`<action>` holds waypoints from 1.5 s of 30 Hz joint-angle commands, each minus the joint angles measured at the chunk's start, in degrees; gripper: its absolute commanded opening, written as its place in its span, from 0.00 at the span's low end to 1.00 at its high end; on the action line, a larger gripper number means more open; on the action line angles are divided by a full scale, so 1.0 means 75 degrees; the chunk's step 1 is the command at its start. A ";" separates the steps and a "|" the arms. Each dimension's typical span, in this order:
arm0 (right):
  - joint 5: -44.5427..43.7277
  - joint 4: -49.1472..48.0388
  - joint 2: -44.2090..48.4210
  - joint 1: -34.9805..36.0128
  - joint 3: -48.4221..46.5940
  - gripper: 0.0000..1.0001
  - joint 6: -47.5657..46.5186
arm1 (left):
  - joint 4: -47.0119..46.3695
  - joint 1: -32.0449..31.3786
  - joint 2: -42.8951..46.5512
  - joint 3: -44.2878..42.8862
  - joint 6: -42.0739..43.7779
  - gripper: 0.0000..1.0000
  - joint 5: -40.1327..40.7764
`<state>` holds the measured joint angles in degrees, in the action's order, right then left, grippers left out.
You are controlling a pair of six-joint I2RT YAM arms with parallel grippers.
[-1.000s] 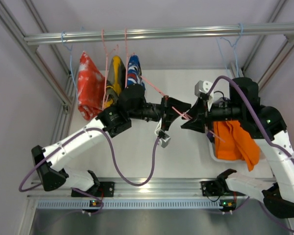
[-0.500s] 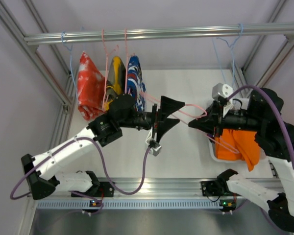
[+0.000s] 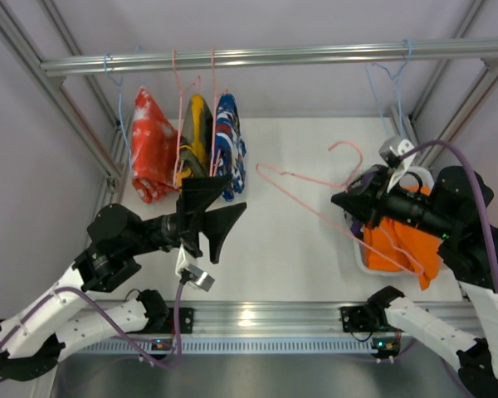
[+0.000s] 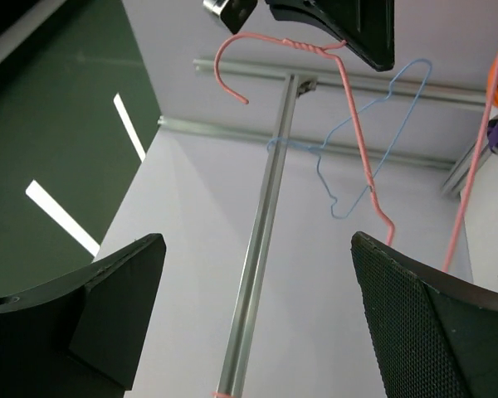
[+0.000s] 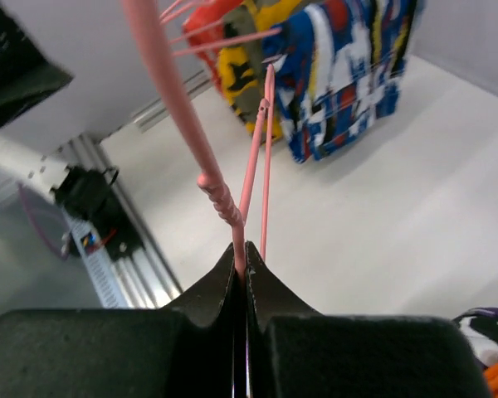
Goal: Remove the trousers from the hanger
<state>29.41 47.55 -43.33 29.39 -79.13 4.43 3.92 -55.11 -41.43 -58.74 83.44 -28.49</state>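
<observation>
Between the tightly pinched jaws of the right gripper (image 5: 241, 251) sits the twisted neck of a pink hanger (image 4: 356, 124), its wire running out ahead of them. Just beneath and behind those jaws, the orange trousers (image 3: 402, 240) and the camouflage trousers (image 5: 481, 327) lie heaped in a white tub (image 3: 361, 264). The left gripper (image 3: 236, 192) has its jaws spread wide, well apart from the hanger

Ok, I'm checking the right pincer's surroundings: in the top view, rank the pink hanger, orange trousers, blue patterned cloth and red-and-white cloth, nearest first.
1. Pink hanger, gripped by the right pincer.
2. Orange trousers, just beside it.
3. Blue patterned cloth, hanging at left.
4. Red-and-white cloth, hanging farthest left.
</observation>
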 commanded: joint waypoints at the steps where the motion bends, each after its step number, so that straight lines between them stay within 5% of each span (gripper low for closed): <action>1: -0.1867 -0.1219 -0.0619 0.0008 -0.0779 0.00 0.1085 | 0.0075 0.0012 0.0039 -0.0160 -0.0940 0.99 0.1278; 9: -0.4377 -0.1253 -0.2260 0.0008 -0.2503 0.00 0.0570 | -0.0441 0.0001 0.0064 -0.0370 -0.1772 0.99 0.2098; 14: -0.5231 -0.1383 -0.3804 0.0008 -0.3882 0.00 0.0500 | -0.0079 0.0001 -0.0546 -0.1260 -0.3319 0.99 0.2849; 26: -0.6030 -0.1945 -0.5952 -0.0004 -0.5104 0.00 0.0453 | 0.1574 0.0001 -0.1402 -0.2950 -0.5734 0.99 0.4490; 43: -0.5187 -0.3163 -0.5416 -0.0321 -0.1968 0.00 0.1004 | 0.2746 0.0153 -0.1215 -0.2540 -0.6870 0.99 0.5802; 45: -0.5117 -0.3352 -0.5204 -0.0321 -0.1696 0.10 0.0910 | 0.2793 0.0176 -0.1109 -0.2387 -0.6988 0.99 0.5838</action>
<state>-11.25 23.35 -85.97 27.22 -95.22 11.27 22.35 -54.24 -50.02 -77.58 34.94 11.90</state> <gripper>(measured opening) 0.059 0.990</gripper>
